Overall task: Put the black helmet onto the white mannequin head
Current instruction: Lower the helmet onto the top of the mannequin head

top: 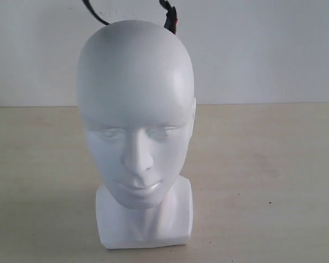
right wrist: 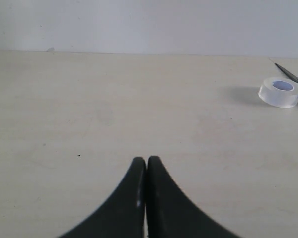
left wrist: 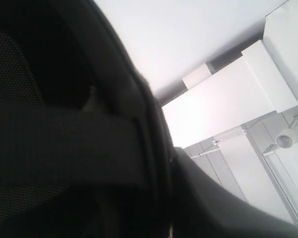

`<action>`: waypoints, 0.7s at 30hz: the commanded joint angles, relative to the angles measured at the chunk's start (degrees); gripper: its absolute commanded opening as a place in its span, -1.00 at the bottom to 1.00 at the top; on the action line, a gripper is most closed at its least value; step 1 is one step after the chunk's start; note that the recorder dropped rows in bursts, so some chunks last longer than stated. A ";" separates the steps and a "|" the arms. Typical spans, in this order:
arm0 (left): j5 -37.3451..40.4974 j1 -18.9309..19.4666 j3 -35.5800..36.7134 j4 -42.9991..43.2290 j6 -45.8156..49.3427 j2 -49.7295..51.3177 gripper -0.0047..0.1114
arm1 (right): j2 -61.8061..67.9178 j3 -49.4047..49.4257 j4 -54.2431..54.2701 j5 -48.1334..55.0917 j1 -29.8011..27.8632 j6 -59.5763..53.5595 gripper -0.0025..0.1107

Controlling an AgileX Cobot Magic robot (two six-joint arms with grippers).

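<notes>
Hanging over the white mannequin head (top: 136,109): black helmet (left wrist: 64,139), not yet seated.
Only its straps (top: 169,16) show at the exterior view's top edge, behind the crown. Lining and webbing fill the left of the left wrist view, so the helmet is probably carried high for lowering. Left gripper's closure: cannot tell. Right gripper (right wrist: 146,166) clenched, empty, parked low over the table (right wrist: 64,109); tape roll (right wrist: 280,91) upper right.

The white mannequin head (top: 136,126) stands mid-table (top: 274,181) and blocks the centre. Open tabletop runs past it on the left and on the right. Straps of the black helmet (top: 170,16) hang close over its crown, behind it. Elsewhere on the table lies a tape roll (right wrist: 280,92), with a thin black object (right wrist: 288,73) just beside it.
</notes>
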 commanded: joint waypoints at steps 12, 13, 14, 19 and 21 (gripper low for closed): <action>-4.92 -1.04 5.14 -3.75 -0.63 -5.58 -0.84 | -0.31 -0.03 -0.36 -0.73 -0.07 0.00 -0.96; -4.92 -1.04 5.14 -3.19 -0.63 -5.58 -0.84 | -0.31 -0.03 -0.36 -0.49 -0.07 0.00 -0.96; -4.92 -1.04 5.14 -2.89 -0.45 -5.58 -0.84 | -0.31 -0.03 -0.36 -0.49 -0.07 0.00 -0.96; -4.92 -1.39 5.14 -2.44 -0.20 -5.46 -0.84 | -0.31 -0.03 -0.36 -0.51 -0.07 0.00 -0.96; -4.92 -3.23 5.14 -3.09 0.03 -5.34 -0.84 | -0.31 -0.03 -0.36 -0.51 -0.07 0.00 -0.96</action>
